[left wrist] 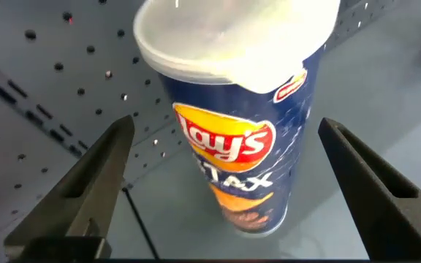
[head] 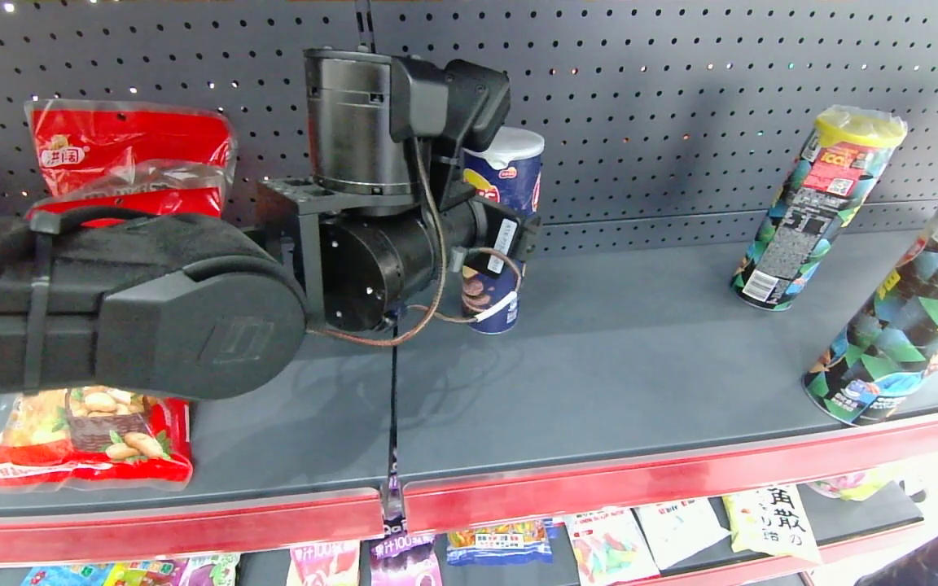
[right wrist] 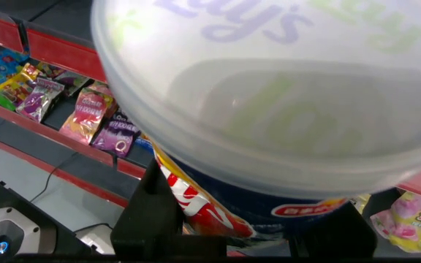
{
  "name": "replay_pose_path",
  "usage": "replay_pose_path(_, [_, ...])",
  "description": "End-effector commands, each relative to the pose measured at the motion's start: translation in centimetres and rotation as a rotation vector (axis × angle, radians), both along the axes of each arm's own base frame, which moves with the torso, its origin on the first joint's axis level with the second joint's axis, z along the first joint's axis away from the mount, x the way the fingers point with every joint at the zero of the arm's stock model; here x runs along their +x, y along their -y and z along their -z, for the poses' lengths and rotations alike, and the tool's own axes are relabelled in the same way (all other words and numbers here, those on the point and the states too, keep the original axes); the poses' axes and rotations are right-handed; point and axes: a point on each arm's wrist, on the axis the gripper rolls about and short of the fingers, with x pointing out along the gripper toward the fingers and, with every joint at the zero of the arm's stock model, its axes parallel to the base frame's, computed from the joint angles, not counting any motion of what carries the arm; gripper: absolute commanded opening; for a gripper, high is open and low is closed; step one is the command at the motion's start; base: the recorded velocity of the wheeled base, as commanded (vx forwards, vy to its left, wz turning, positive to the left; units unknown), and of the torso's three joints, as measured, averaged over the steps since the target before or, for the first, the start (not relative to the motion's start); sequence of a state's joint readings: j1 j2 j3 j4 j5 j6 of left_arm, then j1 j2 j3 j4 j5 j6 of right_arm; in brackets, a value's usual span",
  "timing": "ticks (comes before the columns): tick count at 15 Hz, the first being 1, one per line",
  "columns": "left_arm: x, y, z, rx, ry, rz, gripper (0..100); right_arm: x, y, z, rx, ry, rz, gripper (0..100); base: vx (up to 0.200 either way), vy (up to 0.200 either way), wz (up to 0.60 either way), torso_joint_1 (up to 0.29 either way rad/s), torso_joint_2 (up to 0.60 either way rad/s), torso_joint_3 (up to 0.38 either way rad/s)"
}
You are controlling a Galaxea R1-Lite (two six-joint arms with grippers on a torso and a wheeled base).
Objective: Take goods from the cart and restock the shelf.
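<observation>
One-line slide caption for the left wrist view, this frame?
Open left gripper straddles, without touching, an upright blue cylindrical chip can with white plastic lid on the grey shelf.

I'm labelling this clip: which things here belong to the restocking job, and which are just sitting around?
Job: blue chip can on the shelf inside the open left gripper; second can in the right gripper.
Lying about: far patterned tube, near patterned tube, rear red bag, front red bag, lower-shelf packets.

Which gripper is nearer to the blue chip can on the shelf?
Left. The left gripper stands open around the blue chip can, not touching it. The right gripper holds another can, in front of the lower shelves.
</observation>
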State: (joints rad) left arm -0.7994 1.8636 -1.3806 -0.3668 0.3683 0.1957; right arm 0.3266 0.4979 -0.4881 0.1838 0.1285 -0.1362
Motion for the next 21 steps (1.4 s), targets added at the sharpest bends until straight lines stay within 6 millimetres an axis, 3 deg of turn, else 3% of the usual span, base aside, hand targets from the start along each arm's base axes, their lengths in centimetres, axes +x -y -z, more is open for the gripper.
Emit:
replay_pose_path(1, [0.2,0.7,0.1,-0.002,0.003,0.011,100,0.0,0.0,0.0,-0.001,-0.001,-0.001,0,0.000,0.000,0.00,0.000,0.00,0.000])
replay_pose_path(13, [1.8,1.8,1.4,-0.026,0.014,0.013,100,-0.1,0.0,0.0,0.001,0.005,0.001,0,0.000,0.000,0.00,0.000,0.00,0.000])
replay_pose_path(14, [1.9,1.9,1.5,-0.028,0.016,0.013,0,-0.1,0.0,0.0,0.001,0.003,0.001,0,0.000,0.000,0.00,0.000,0.00,0.000])
replay_pose_path(21, [1.7,1.0,0.3,-0.065,0.023,0.130,0,-0.1,0.0,0.0,0.008,0.003,0.004,0,0.000,0.000,0.00,0.000,0.00,0.000])
